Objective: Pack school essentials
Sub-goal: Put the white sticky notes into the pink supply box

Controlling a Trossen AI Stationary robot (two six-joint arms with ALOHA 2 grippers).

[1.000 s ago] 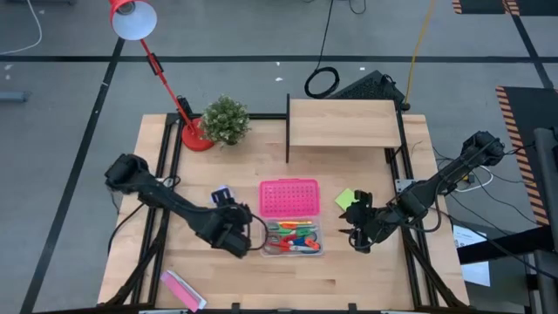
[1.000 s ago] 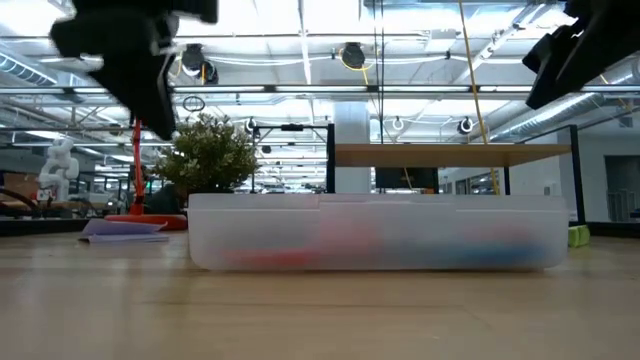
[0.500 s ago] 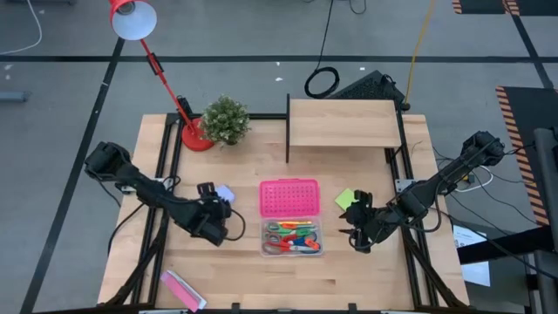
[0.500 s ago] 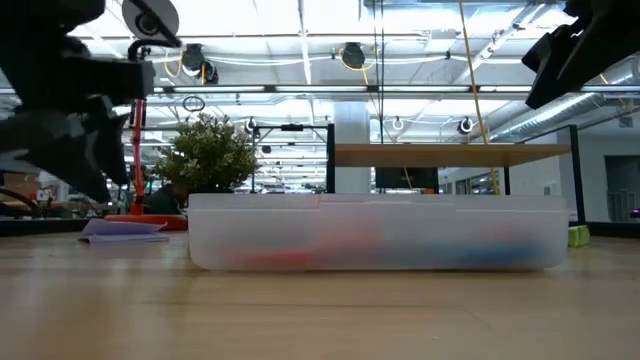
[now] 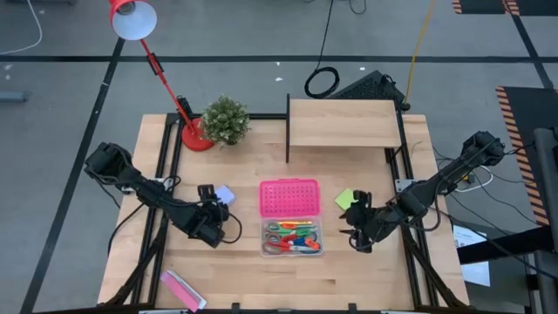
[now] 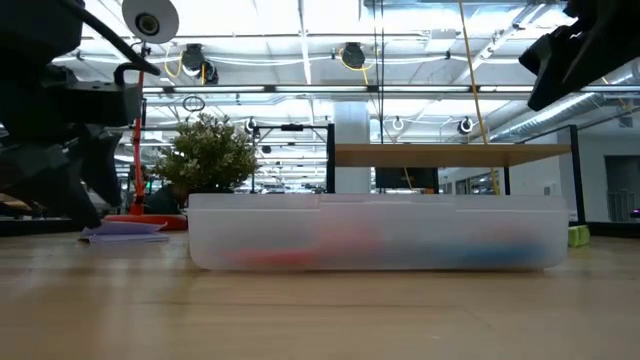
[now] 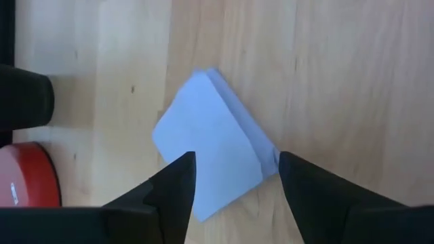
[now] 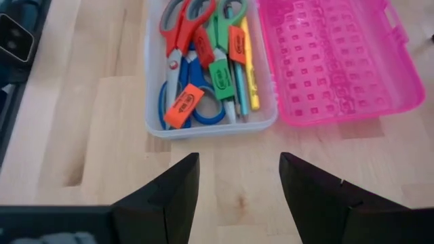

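1. Left gripper (image 5: 212, 194): the arm reaches in from the table's left edge, wrist low, with the gripper just beside the pale-blue note pad (image 7: 209, 160). Its fingers (image 7: 178, 186) are spread, one to each side of the pad's near corner, and nothing is held.
2. Pale-blue note pad: lies flat on the wooden table (image 5: 366, 262), left of the pink lid (image 5: 289, 198) and near the red lamp base (image 7: 24, 176).
3. Right gripper (image 5: 359, 222): the arm extends from the right edge; jaws apart and empty, pointing toward the clear box (image 8: 211, 122).
4. Clear box: holds red-handled scissors (image 8: 178, 34), blue-handled scissors (image 8: 203, 112) and pencils (image 8: 247, 64).
5. Lime-green note pad (image 5: 346, 199): on the table beside the right gripper.
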